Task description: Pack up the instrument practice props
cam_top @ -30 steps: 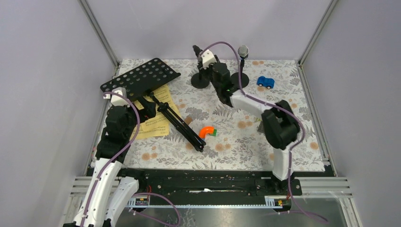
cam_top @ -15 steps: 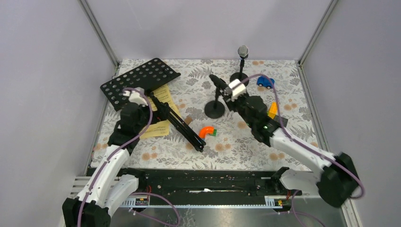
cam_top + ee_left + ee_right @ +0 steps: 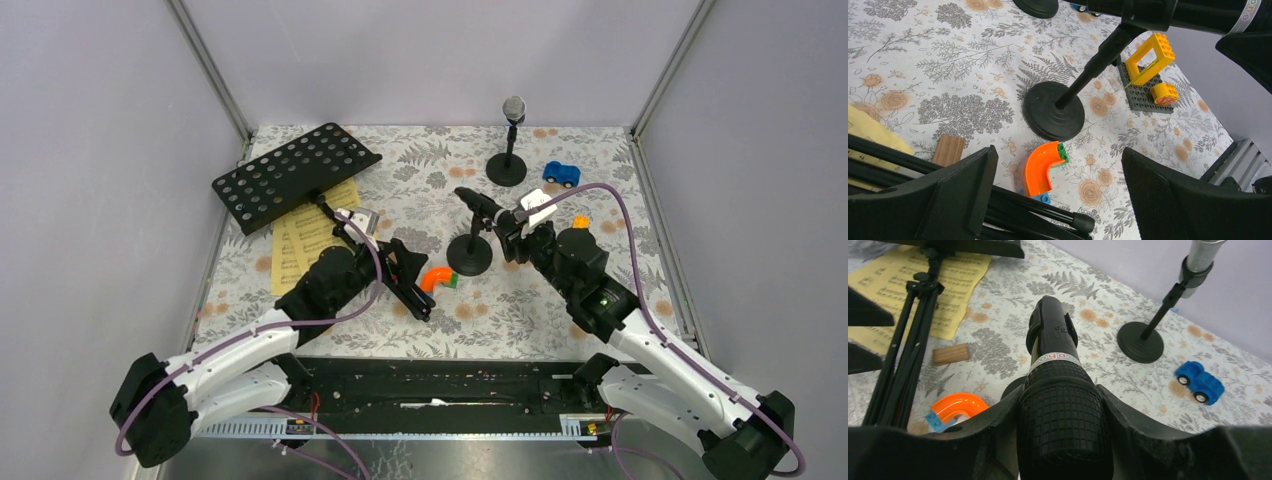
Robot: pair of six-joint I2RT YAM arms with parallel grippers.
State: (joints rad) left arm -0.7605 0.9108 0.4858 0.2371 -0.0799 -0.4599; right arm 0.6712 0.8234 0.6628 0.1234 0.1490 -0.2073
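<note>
My right gripper (image 3: 505, 225) is shut on the black microphone (image 3: 1058, 390), which is still clipped in its short holder (image 3: 469, 257). The holder's round base (image 3: 1053, 117) is down at the table's middle. The silver microphone (image 3: 514, 108) stands in the other holder (image 3: 506, 170) at the back. It also shows in the right wrist view (image 3: 1200, 255). The black perforated rack (image 3: 295, 175) lies at the back left, its tripod legs (image 3: 385, 275) running toward the front. Yellow pages (image 3: 310, 235) lie under it. My left gripper (image 3: 405, 265) is open over the leg tips (image 3: 1048, 215).
An orange curved block (image 3: 436, 278) lies beside the leg tips, between my left fingers in the wrist view (image 3: 1043, 167). A small wooden block (image 3: 948, 150) lies near it. A blue toy car (image 3: 561, 174) sits back right. A yellow frame brick (image 3: 1148, 57) stands on a dark plate.
My right gripper has carried the black microphone and its holder from the back toward the middle front. My left gripper has swung right from the pages to the tripod leg tips.
</note>
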